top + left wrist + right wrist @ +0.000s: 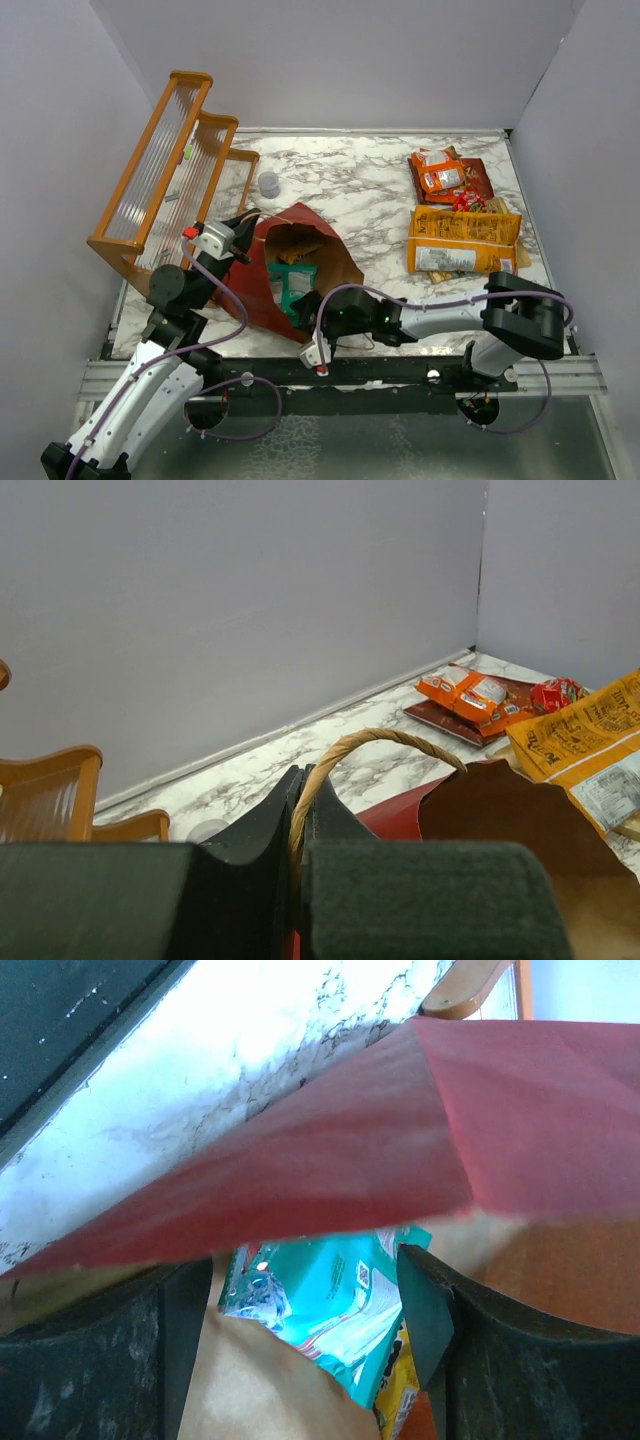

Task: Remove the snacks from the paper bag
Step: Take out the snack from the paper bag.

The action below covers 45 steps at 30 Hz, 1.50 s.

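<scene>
Paper bag: on its side on the worktop, left hand clamped on its twine handle.
Teal packet: just inside the bag's mouth, between the spread fingers of the right hand, not yet gripped.
Risk: the closing fingers may pinch the bag's wall too, so the bag drags out with the packet.

The table has a white marble-pattern top with grey veining. An orange wooden rack with ribbed clear panels stands at one far corner of it. Plain pale grey walls enclose the table behind the rack, beside it, and on the side opposite it. A small clear round container sits just beside the rack, on the marble. A metal rail runs along the table edge nearest the camera, well apart from the rack. Lighting is even and diffuse.
</scene>
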{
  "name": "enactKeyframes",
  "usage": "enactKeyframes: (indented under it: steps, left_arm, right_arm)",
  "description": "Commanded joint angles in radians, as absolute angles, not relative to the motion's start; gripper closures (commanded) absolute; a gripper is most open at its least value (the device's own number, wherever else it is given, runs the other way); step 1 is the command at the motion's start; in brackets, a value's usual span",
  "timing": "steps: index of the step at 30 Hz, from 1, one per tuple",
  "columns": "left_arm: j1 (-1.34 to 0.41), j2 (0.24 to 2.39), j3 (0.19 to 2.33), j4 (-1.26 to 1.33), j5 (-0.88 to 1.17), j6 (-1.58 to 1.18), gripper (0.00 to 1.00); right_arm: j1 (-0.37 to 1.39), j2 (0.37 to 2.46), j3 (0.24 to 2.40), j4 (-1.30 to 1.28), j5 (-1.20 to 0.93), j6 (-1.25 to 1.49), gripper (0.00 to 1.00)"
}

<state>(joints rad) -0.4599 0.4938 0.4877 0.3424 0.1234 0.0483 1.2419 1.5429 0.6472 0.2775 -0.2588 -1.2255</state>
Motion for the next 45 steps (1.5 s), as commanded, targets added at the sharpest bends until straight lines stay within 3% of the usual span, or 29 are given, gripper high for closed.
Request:
enactKeyframes:
  steps: [1,4,8,11,15,20,35,45]
  left_arm:
    - [-0.451,0.489,0.507,0.357,0.117,0.057,1.0]
    - [-0.45,0.49,0.506,0.361,0.121,0.057,1.0]
    - [-0.45,0.494,0.508,0.359,0.124,0.059,1.0]
    - [-0.447,0.491,0.507,0.359,0.128,0.06,1.0]
    - [-0.448,0.489,0.506,0.357,0.143,0.065,1.0]
    - [-0.448,0.492,0.509,0.351,0.168,0.069,1.0]
    - [-0.446,0.504,0.515,0.342,0.235,0.048,1.0]
    - [-0.446,0.544,0.524,0.349,0.215,0.006,1.0]
  right_arm:
    - [1.265,1.628,0.58,0.595,-0.163,-1.318,0.27]
    - [1.273,1.69,0.56,0.758,-0.11,-1.354,0.29]
    - [1.283,1.782,0.579,0.934,0.021,-1.389,0.4]
    - [1.282,1.793,0.586,1.013,0.081,-1.373,0.57]
    - [1.274,1.73,0.589,0.936,0.055,-1.307,0.81]
    - [1.273,1.644,0.61,0.807,0.03,-1.231,0.98]
    - [1.222,1.357,0.737,0.421,-0.104,-0.845,0.99]
    - [1.199,1.085,0.735,0.354,0.018,-0.613,0.99]
